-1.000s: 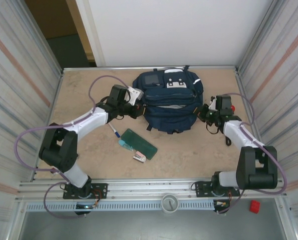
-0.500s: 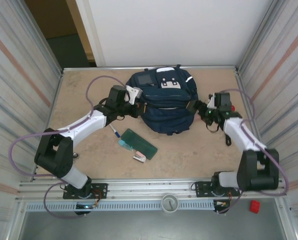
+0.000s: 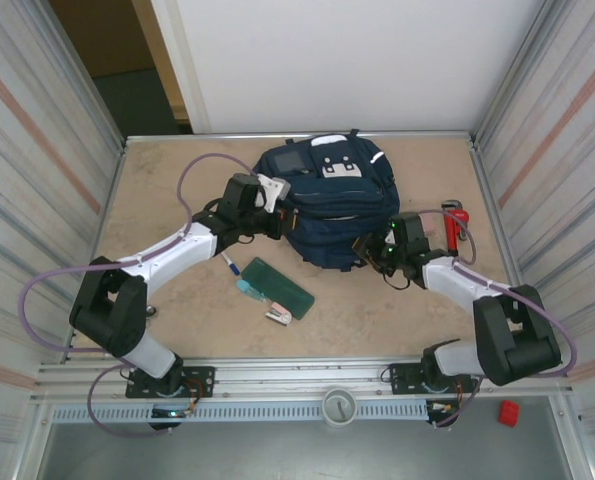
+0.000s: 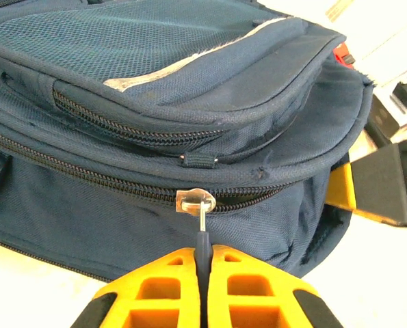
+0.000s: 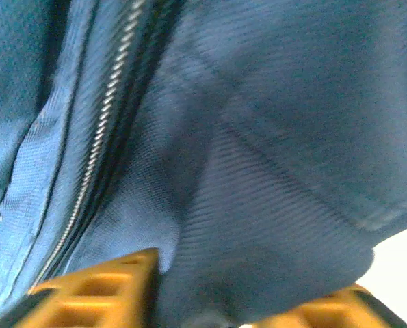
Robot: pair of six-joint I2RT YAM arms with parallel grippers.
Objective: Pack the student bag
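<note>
Navy, one student bag (image 3: 332,200): left hand (image 4: 203,263) pinches its zipper pull (image 4: 198,203), right hand (image 5: 210,290) straddles fabric (image 5: 278,171), grip unclear.

Left arm (image 3: 177,245) reaching far and rightward, left gripper (image 4: 203,256) pinched on zipper pull (image 4: 200,203), right arm (image 3: 457,282) angled leftward, right gripper (image 5: 203,290) straddling student bag (image 5: 271,102) fabric.

A robotics lab cell is indicated: a table (image 3: 157,190) is boxed in by ribbed panel walls (image 3: 37,150) (aluminium rail (image 3: 307,375) in front).

student bag (image 5: 278,137) fabric blurred close-up, right end effector (image 5: 203,307) tips buried in it, zip pull (image 4: 202,222) end hidden
</note>
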